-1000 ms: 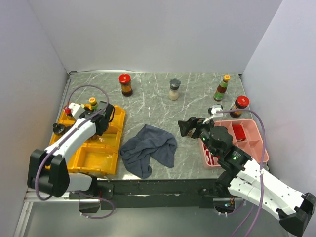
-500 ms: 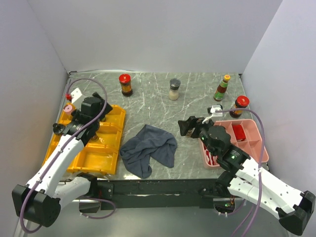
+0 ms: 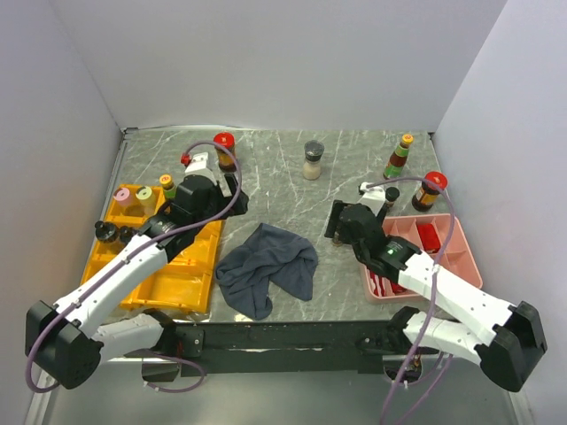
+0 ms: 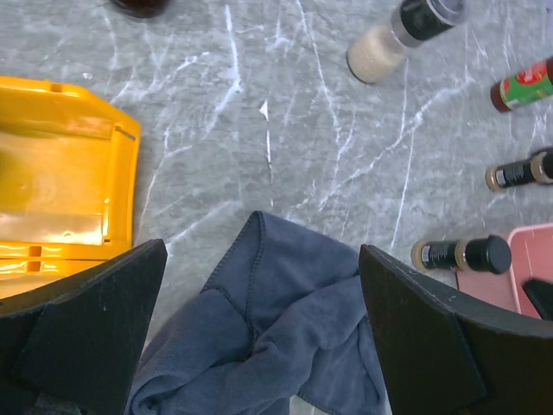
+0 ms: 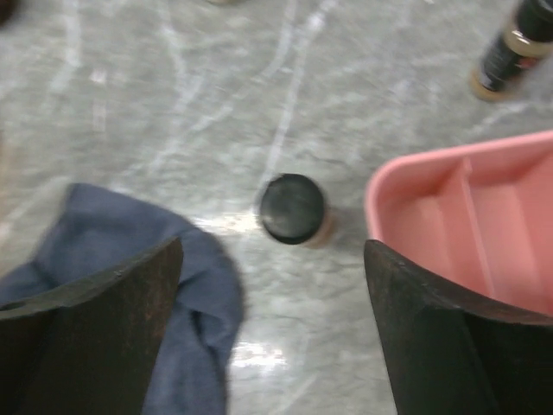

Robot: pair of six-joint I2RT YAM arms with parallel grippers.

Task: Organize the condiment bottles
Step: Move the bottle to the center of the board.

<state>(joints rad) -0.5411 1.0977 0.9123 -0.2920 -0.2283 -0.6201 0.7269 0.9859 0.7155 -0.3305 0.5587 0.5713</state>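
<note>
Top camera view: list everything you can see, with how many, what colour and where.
yellow tray: one, yellow, left.
pink tray: one, pink, right; unclear red items inside.
cloth: one, dark grey, front centre.
tray bottles: five, caps pink, pale green, yellow, two black, yellow tray's far-left end.
red-capped jars: two, back left, behind pink tray.
grey-capped jar: one, back centre.
orange-capped bottle: one, green label, back right.
black-capped bottles: two, beside pink tray's far-left corner.
left gripper: one, black, open, beside yellow tray.
right gripper: one, black, open, over a black-capped bottle.
</note>
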